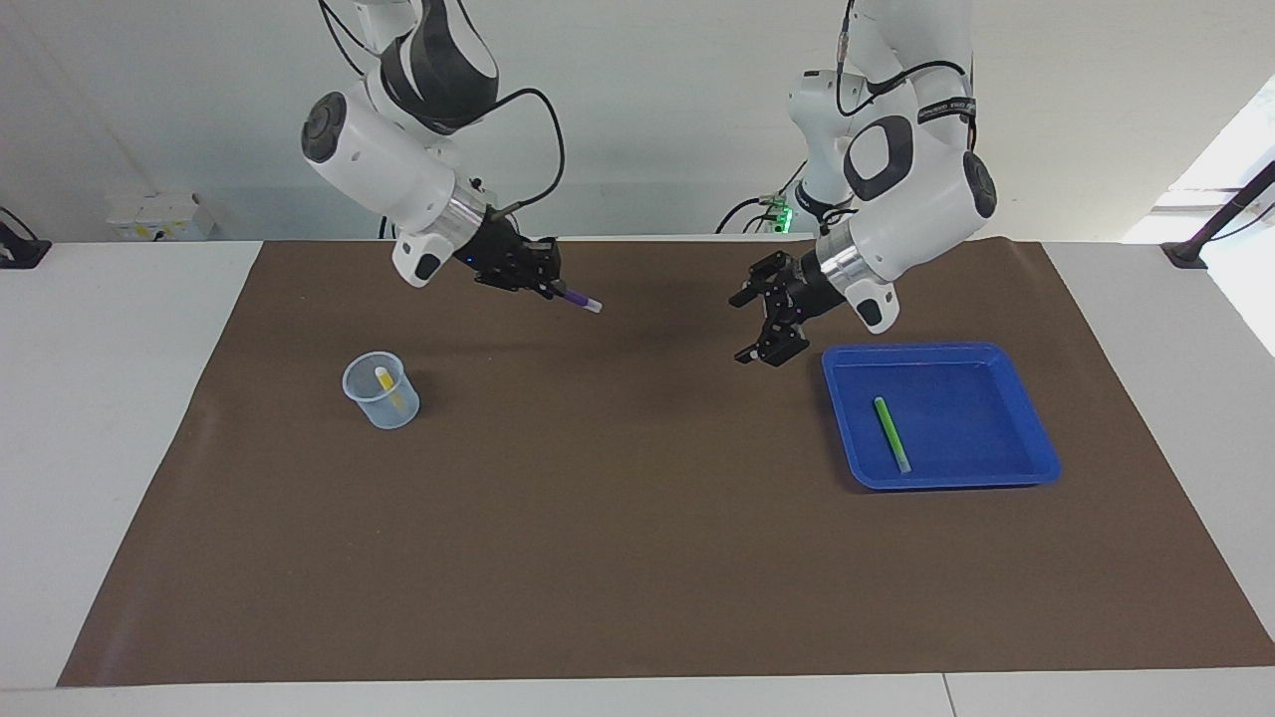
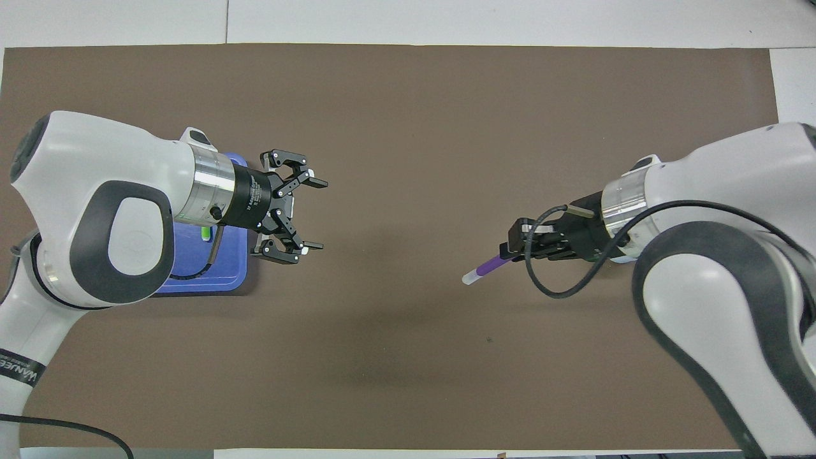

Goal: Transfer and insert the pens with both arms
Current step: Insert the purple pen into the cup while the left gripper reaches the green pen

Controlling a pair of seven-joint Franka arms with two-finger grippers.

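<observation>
Gripping the purple pen (image 1: pixel 578 298) tight, the right gripper (image 1: pixel 543 279) is hanging over bare mat (image 1: pixel 618 518), cap pointing at 4 o'clock in the facing view, while the left gripper (image 1: pixel 762 324) is hovering spread wide beside the blue tray (image 1: pixel 1036 438).

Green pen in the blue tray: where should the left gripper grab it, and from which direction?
Grip the green pen mid-barrel, coming straight down from above, fingers closing across its width. It lies flat on the floor of the blue tray, apart from the walls, so both long sides look free and a top-down pinch seems safest. The left gripper hangs open over the mat beside the tray; the right gripper holds the purple pen.
</observation>
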